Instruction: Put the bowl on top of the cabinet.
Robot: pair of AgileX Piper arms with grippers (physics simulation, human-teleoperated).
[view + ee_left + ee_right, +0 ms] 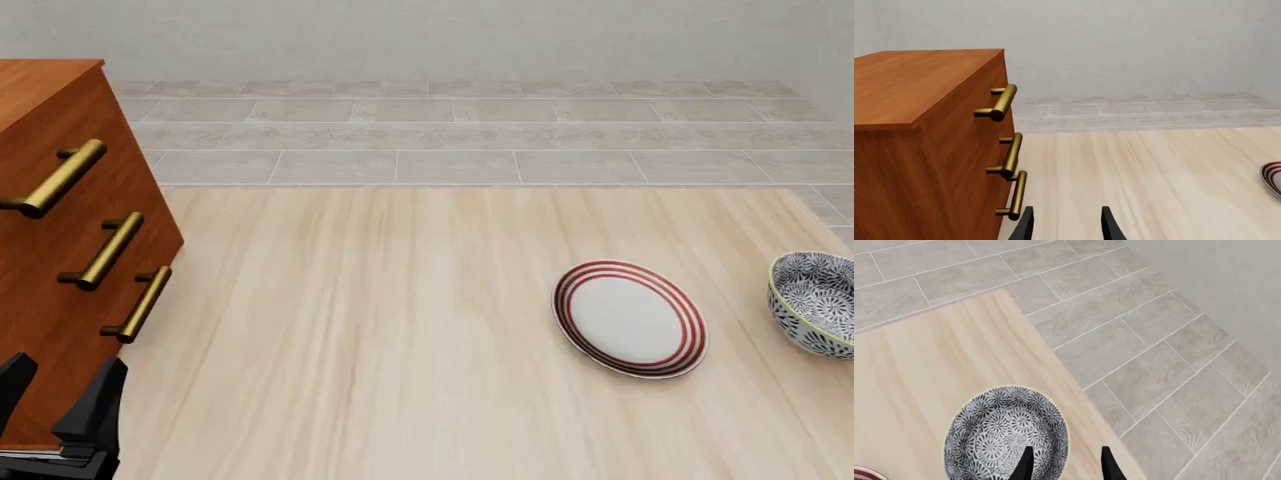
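Bowl [817,301]: I see it on table [400,330] beside plate [630,318]. Cabinet [54,230]: far left. Right gripper [1063,462]: spread above bowl. Left gripper [1065,225]: spread, empty.

Blue-and-white floral bowl [1006,434], reddish-brown cabinet [54,230], red-ringed white plate [629,318].

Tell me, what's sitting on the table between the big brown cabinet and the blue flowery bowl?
A white plate with red rings, lying close beside the bowl. From the cabinet to the plate, the front view shows only bare table.
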